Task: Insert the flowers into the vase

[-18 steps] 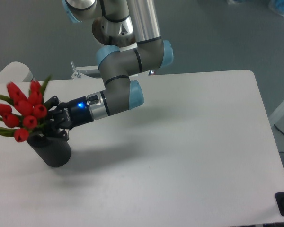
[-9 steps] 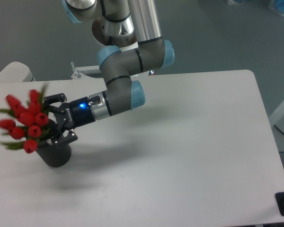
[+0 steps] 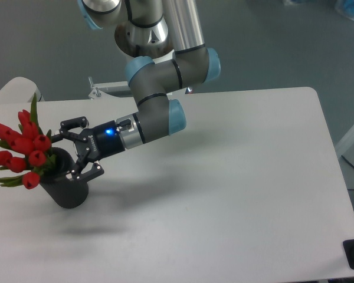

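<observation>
The gripper hangs wide open with nothing in it just to the right of the black vase near the table's left edge, while the tulip bunch sits in the vase leaning left, away from the fingers.

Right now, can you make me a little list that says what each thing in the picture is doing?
flowers: red tulip bunch sits in the vase, leaning out to the left
vase: black cylinder stands upright near the table's left edge
gripper: open, fingers spread, just right of the flowers, holding nothing
arm: reaches down from the top of the picture toward the vase
table: white top, holding the vase
job: flowers look to be in the vase already
</observation>
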`<act>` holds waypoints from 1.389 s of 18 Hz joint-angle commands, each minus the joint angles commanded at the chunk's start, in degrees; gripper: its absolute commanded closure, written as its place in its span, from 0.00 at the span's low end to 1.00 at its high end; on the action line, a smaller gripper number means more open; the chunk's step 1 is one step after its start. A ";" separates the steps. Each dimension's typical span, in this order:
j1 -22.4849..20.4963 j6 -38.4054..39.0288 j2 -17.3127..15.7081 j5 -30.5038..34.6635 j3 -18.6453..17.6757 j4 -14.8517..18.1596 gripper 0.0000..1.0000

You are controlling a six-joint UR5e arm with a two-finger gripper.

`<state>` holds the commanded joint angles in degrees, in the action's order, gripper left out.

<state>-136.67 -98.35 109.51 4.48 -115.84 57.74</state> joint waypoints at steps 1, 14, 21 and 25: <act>-0.09 0.00 -0.09 0.00 -0.09 0.00 0.00; -5.62 0.09 -0.44 0.00 -0.27 0.00 0.00; -9.05 0.61 -0.62 3.42 2.28 0.00 0.00; -11.77 6.92 -0.27 12.28 7.54 0.09 0.00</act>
<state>-148.44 -91.43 109.25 16.76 -108.30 57.83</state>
